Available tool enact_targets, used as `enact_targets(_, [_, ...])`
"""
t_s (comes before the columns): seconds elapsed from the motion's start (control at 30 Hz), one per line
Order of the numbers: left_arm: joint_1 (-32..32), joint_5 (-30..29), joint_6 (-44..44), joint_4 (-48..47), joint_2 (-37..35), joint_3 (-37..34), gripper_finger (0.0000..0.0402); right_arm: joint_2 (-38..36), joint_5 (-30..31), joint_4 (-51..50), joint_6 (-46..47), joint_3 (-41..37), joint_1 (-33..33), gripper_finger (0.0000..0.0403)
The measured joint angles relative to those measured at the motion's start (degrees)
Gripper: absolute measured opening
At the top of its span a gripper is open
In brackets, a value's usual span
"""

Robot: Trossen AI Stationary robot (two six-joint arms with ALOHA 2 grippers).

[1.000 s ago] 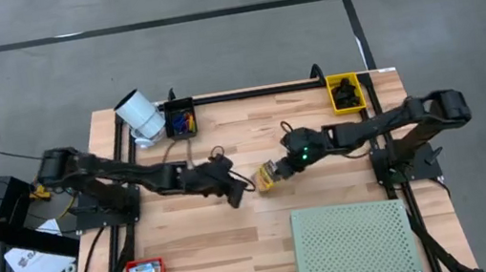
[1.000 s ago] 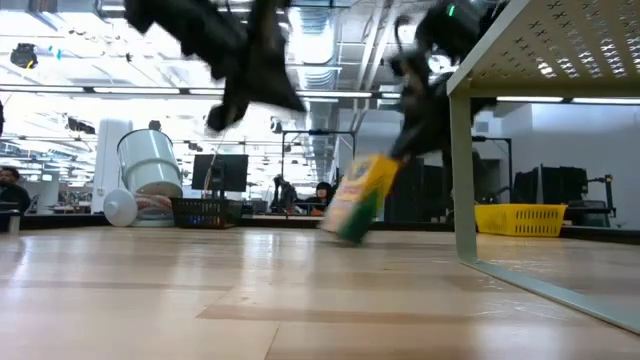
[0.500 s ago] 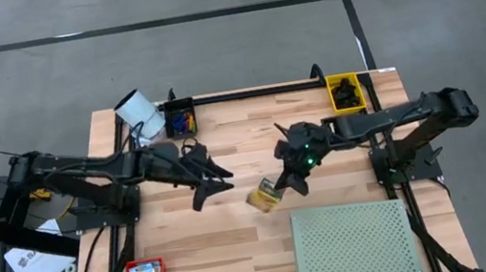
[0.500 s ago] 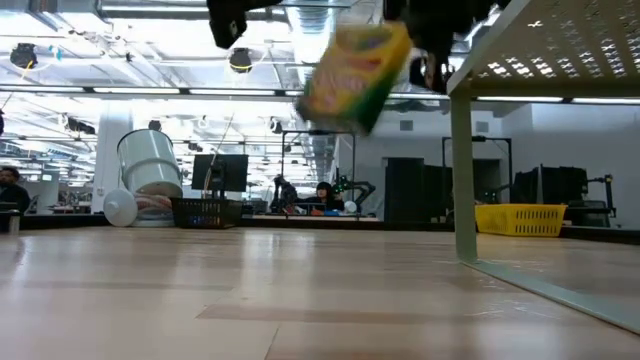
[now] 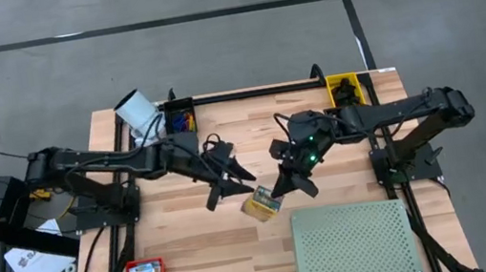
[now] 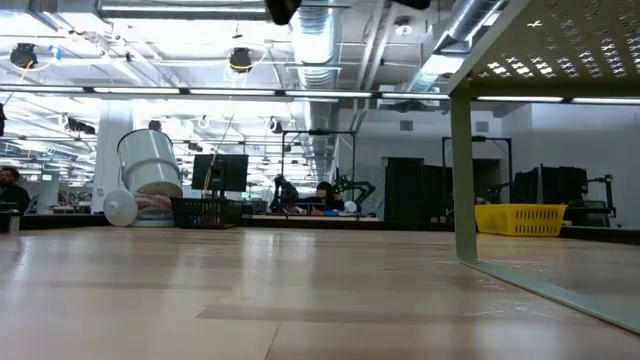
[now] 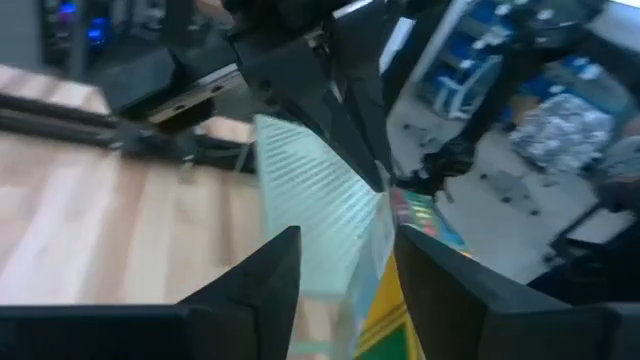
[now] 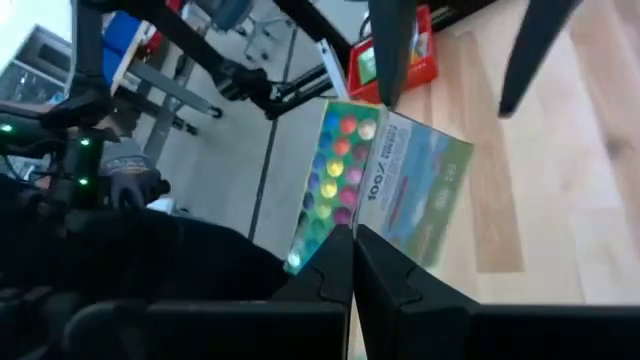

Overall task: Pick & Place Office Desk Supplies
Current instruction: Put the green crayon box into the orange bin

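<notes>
The yellow-orange cardboard crayon box [image 5: 261, 204] is seen above mid-counter, pinched at one edge by the right gripper's [image 5: 282, 191] closed fingers. The left gripper's [image 5: 229, 182] fingers are spread, holding nothing, just beside it.

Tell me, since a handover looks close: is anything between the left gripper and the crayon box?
Nothing visible. The right gripper holds the crayon box above the table, and the left gripper, open, faces it from beside with only air between.
</notes>
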Motion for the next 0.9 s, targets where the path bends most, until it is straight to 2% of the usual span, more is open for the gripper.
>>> enact_targets(0.1, [0.2,2.9,0.0,4.7,1.7,0.2,0.0146,0.8,0.0,-0.6,0.3,1.6,0.3,0.0000])
enact_targets(0.4, [0.5,10.0,-1.7,5.6,1.9,0.1,0.0125,0.8,4.0,-2.8,2.0,2.6,2.4,0.0000])
enact_targets(0.9, [1.6,9.0,-1.5,5.1,1.9,0.1,0.0125,0.8,4.5,-1.2,2.4,2.6,2.9,0.0000])
